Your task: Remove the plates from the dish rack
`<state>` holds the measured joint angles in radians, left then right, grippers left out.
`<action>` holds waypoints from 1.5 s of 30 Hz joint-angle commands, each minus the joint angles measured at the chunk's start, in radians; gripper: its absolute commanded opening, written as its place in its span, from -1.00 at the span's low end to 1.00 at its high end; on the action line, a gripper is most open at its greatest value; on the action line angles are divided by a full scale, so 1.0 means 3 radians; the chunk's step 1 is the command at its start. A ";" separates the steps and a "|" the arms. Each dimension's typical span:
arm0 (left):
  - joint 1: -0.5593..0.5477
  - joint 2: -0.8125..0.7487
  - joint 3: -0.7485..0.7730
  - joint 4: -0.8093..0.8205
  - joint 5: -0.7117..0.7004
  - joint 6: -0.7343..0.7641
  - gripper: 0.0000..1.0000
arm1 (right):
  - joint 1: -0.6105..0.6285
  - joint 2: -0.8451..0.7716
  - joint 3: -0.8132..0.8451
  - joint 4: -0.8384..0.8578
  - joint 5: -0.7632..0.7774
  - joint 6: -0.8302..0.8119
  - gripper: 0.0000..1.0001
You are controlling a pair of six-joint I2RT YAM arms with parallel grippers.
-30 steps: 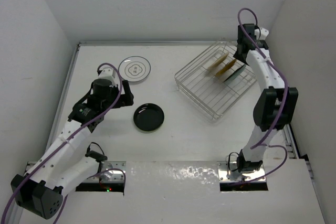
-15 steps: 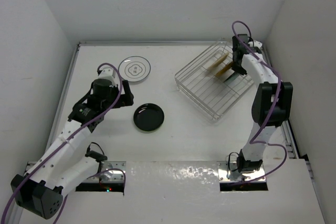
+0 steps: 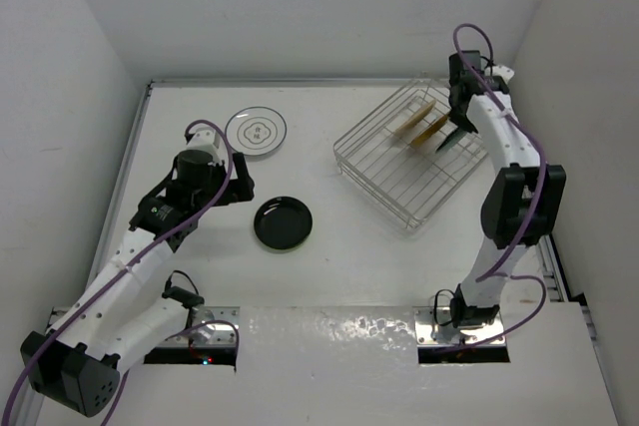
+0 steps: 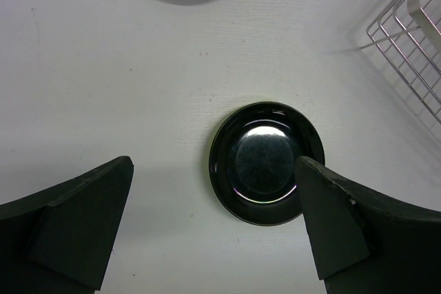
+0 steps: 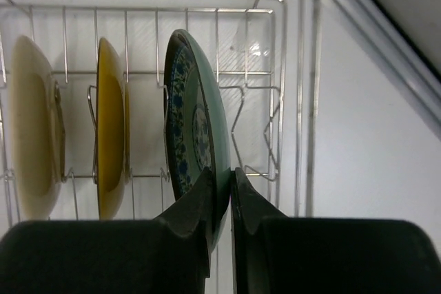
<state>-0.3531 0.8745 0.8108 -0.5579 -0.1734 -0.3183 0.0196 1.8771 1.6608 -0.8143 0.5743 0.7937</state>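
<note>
Two plates are out, lying flat well left of the square silvery wire dish rack (image 3: pixel 384 157): a white round plate with a printed mark (image 3: pixel 256 132) and a glossy black round plate (image 3: pixel 283 222), with the left gripper (image 4: pixel 213 170) spread wide above the black one. Three stand on edge at the rack's far side: a cream plate (image 5: pixel 31 129), a mustard-yellow plate (image 5: pixel 110 129) and a teal-green patterned plate (image 5: pixel 196 129). The right gripper (image 5: pixel 222 194) is pinched narrow on the teal plate's rim. That plate stands upright, its patterned face towards the mustard one.

White plate (image 3: pixel 256 132), black plate (image 3: pixel 283 223), teal plate (image 5: pixel 196 129), mustard plate (image 5: pixel 110 129), cream plate (image 5: pixel 31 129): five plates. One dish rack (image 3: pixel 394 169).
</note>
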 commanded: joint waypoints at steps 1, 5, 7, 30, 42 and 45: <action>-0.0009 -0.0067 0.0023 0.0111 -0.0031 0.0044 1.00 | -0.0004 -0.0457 0.0370 -0.0221 0.0386 0.0064 -1.00; -0.0009 -0.0118 0.0094 0.0146 0.0102 0.0044 1.00 | 0.0001 -0.0820 0.0385 -0.0200 0.0458 -0.0063 -1.00; -0.0009 -0.0184 0.0181 0.0177 0.0214 -0.0017 1.00 | 0.0006 -0.1010 0.0304 -0.0144 0.0448 -0.0135 -1.00; -0.0015 0.0597 0.0038 0.2110 0.2056 -0.1271 0.42 | 0.1274 -0.2320 -0.3127 0.4969 -0.4241 0.0729 -1.00; -0.0009 0.0654 -0.0100 0.1468 0.1297 -0.1153 -1.00 | 0.1468 -0.2155 -0.3342 0.4900 -0.3910 0.0481 0.84; -0.0009 0.0425 -0.0365 0.1242 0.0733 -0.1199 -1.00 | 0.1468 -0.2431 -0.3271 0.3486 -0.3139 -0.0036 0.98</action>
<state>-0.3550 1.0649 0.7517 -0.0772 0.2775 -0.6807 0.4595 1.2369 0.6563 0.4892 -0.5484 0.9405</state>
